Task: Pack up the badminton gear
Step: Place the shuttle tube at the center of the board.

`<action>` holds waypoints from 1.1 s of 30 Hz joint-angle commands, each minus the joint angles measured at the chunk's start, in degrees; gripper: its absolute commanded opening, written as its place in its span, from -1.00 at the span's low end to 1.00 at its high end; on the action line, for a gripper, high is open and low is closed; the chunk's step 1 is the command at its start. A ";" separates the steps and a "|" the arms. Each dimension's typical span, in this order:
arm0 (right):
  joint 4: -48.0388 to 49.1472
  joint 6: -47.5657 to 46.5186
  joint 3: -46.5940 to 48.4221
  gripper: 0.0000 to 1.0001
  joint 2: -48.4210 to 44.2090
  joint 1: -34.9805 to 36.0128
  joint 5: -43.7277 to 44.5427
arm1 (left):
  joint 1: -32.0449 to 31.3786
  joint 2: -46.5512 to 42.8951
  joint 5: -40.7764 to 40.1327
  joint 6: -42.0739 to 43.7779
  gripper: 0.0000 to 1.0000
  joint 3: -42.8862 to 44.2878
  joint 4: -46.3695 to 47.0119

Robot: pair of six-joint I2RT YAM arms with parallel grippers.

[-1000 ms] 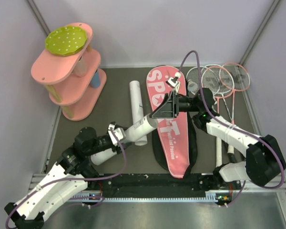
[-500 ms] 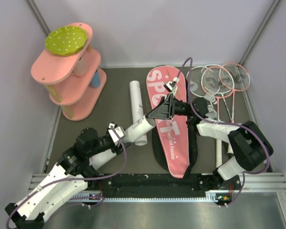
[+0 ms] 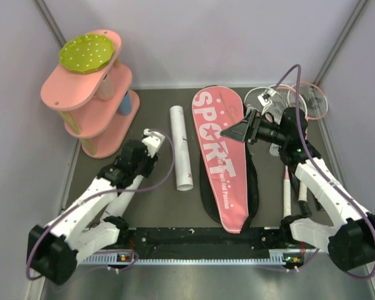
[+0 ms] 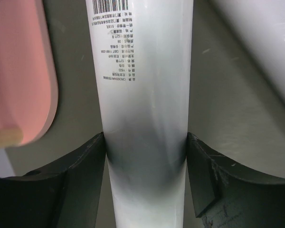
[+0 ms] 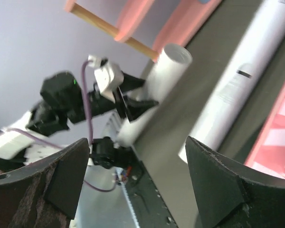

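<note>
The left claw (image 4: pixel 145 156) is clamped on a white tube (image 4: pixel 142 95), a finger pressed to each side. In the top view it sits left of centre, near the shelf (image 3: pixel 90 106), and the arm hides most of the tube. The right wrist view shows the tube raised off the table (image 3: pixel 156 209). A second tube (image 3: pixel 181 147) lies flat between the left arm and the bag (image 3: pixel 222 162), which rests pink side up at centre. The rackets (image 3: pixel 315 100) lie at upper right. The right claw (image 3: pixel 232 134) hovers over the bag's right edge, fingers spread wide and holding nothing.

The step in hand is probably laying the tube down at left, by the shelf. To do it well, the right claw should stay clear while the left lays the tube down. The left should lower the tube flat onto the table, clear of the second tube, and then let go.

A second earlier, the left arm reached across to the bag with the tube, and the right claw sat over the "SPORT" lettering. Now the left has pulled back, the right has swung right, and the lettering shows whole.
</note>
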 commanded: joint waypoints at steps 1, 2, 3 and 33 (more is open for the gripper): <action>-18.77 -15.78 0.76 0.63 -1.95 1.19 6.70 | 8.80 12.14 -5.90 1.65 -1.00 7.47 -2.76; -21.65 -16.66 0.94 0.62 -1.60 1.37 7.66 | 10.21 14.25 -5.02 2.01 -1.00 9.65 -3.03; -23.42 -18.67 1.03 0.62 -1.60 1.46 9.59 | 11.97 18.19 -4.67 2.10 -1.00 10.81 -3.12; -29.06 -21.15 31.89 0.64 43.58 25.36 36.15 | 15.85 22.90 -5.38 -10.38 0.90 20.31 -4.35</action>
